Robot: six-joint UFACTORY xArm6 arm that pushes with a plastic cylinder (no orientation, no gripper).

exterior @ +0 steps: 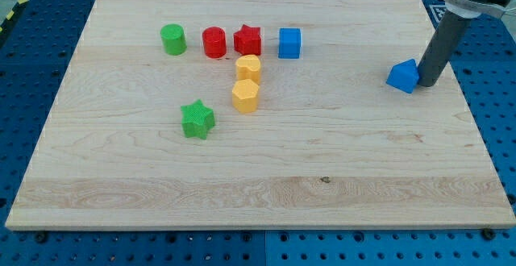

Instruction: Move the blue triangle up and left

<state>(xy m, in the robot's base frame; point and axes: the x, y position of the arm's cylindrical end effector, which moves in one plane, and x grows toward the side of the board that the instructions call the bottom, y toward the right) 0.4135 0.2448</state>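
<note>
The blue triangle [402,76] lies on the wooden board [266,161] at the view's right, near the right edge. My tip [426,84] stands just to the right of the triangle, touching or almost touching its right side. The dark rod rises from there toward the view's top right corner.
Near the view's top runs a row: a green cylinder [172,39], a red cylinder [214,43], a red star [247,39] and a blue cube [289,43]. Two yellow blocks [248,68] [245,96] stand below the red star. A green star [197,119] lies lower left.
</note>
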